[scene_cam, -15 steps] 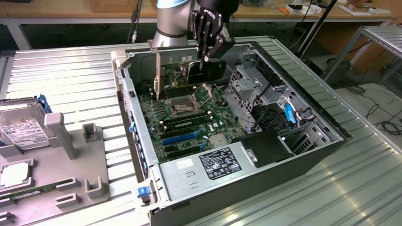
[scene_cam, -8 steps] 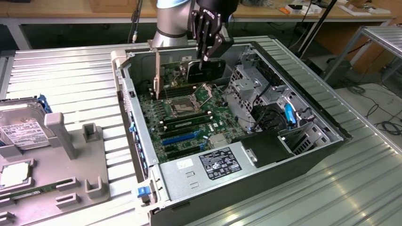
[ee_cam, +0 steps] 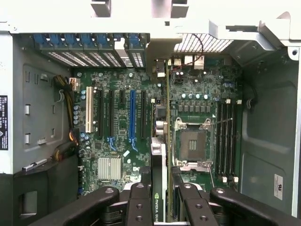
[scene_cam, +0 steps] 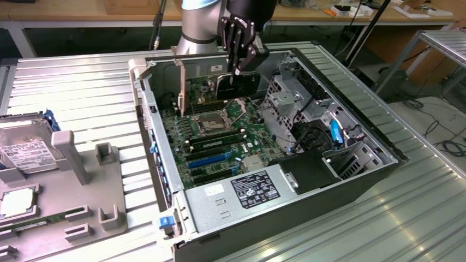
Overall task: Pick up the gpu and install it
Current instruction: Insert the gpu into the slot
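Observation:
My gripper (scene_cam: 238,66) hangs over the open computer case (scene_cam: 163,164), shut on the gpu (scene_cam: 244,85), a dark card held upright on its edge. A silver bracket (scene_cam: 180,82) at the card's end points toward the case's rear wall. In the wrist view the gpu (ee_cam: 160,160) appears edge-on between the black fingers (ee_cam: 138,205), above the green motherboard (ee_cam: 197,94). It hovers between the CPU socket (ee_cam: 193,141) and the row of expansion slots, apart from the blue slot (ee_cam: 132,115).
The power supply (scene_cam: 255,188) fills the case's near end and a drive cage (scene_cam: 291,98) lines the exterior view's right side. Memory slots (ee_cam: 226,139) lie beside the socket. A grey fixture (scene_cam: 65,191) holding a hard drive (scene_cam: 22,153) stands at the exterior view's left.

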{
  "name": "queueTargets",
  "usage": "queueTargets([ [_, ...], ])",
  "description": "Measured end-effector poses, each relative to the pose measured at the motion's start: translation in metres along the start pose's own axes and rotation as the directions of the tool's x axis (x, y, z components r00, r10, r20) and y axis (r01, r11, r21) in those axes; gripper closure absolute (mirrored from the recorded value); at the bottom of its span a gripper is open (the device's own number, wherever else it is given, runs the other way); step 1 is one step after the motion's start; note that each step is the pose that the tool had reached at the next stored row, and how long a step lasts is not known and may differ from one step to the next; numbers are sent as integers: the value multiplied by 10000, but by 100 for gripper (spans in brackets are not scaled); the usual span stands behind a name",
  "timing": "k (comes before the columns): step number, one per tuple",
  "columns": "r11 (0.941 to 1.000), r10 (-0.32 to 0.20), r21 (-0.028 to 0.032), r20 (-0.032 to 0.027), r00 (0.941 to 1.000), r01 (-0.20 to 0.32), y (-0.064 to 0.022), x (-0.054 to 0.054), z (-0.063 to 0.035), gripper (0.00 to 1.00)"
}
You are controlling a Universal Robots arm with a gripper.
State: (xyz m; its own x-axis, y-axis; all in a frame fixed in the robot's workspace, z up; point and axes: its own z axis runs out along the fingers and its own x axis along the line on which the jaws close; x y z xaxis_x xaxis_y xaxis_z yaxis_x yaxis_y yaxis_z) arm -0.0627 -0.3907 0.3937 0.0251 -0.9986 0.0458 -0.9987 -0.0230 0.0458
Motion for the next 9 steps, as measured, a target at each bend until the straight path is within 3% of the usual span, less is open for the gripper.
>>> queueTargets([
  [9, 10000, 0, 0, 0, 10000, 0, 0, 0, 1, 73],
])
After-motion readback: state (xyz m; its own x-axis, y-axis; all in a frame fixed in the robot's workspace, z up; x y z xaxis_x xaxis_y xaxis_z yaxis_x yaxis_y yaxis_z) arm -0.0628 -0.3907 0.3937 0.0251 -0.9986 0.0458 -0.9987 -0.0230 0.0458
